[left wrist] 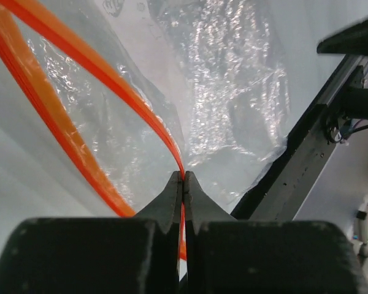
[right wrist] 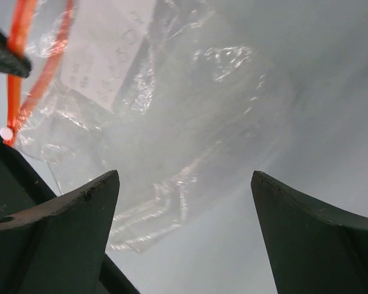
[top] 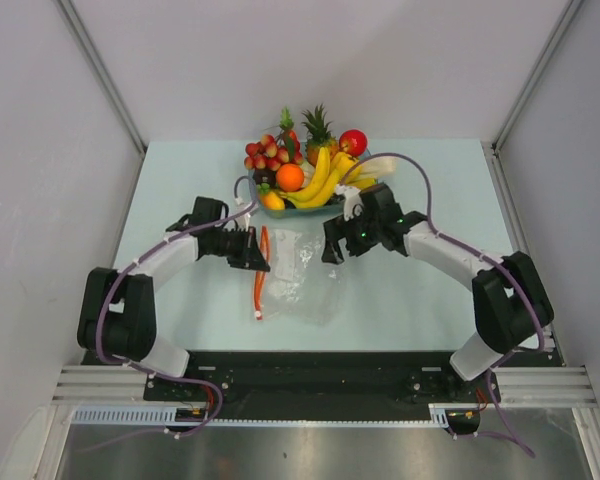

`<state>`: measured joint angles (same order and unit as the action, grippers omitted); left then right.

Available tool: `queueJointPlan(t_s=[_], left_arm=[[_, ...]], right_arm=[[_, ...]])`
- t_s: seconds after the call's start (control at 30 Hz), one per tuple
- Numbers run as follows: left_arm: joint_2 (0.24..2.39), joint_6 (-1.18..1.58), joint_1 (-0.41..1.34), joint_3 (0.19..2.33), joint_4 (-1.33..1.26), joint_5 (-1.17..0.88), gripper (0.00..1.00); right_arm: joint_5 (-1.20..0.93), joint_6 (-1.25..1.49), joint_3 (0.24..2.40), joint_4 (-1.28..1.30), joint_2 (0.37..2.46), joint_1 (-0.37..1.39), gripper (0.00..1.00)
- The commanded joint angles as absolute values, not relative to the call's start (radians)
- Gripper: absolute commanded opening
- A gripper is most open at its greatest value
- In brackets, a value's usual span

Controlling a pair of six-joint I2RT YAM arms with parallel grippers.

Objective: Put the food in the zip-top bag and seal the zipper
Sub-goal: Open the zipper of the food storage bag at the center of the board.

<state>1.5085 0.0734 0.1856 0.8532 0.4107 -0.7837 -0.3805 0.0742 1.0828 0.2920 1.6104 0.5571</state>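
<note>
Top external view, and the pale table (top: 420,290) fills the cell, both arms reaching in from the near edge. Between them lies the zip-top bag (top: 305,275), clear and crumpled, flat on the table near its middle. Just beyond it the fruit tray (top: 310,210) is piled high. The banana bunch (top: 320,180) is draped across the front, the red apple (top: 353,142) sits at the right rear, and the orange (top: 290,177) is left of the bananas. All the food is in that tray, apart from the bag. Down the bag's left edge runs the zipper (top: 261,275), its two strips parted in the left wrist view. The left end effector (left wrist: 183,180) is clamped tight on one strip. The right end effector (right wrist: 184,177) hangs over the bag's right side, jaws spread wide, gripping nothing.
</note>
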Motion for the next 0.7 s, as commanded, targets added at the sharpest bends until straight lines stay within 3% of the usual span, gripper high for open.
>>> queueJointPlan(t_s=[0.0,0.17,0.3,0.43,0.67], left_arm=[[1.388,-0.124,0.270,1.046,0.549,-0.750,0.00],[1.359,-0.564,0.443,1.322,0.872,-0.697,0.00],[1.403,-1.008,0.578,1.524,1.164,-0.582,0.00],[1.466,-1.256,0.721,1.695,1.435,-0.434,0.00],[1.419,-1.485,0.857,1.649,1.456,-0.247,0.00]], right_arm=[[-0.489,0.029,1.201,0.464,1.523,0.416,0.95],[-0.575,-0.043,1.340,0.627,1.471,0.206,0.98],[-0.632,-0.106,1.483,0.725,1.428,0.161,1.00],[-0.687,-0.101,1.586,0.801,1.404,0.173,1.00],[-0.710,-0.104,1.565,0.819,1.347,0.325,1.00]])
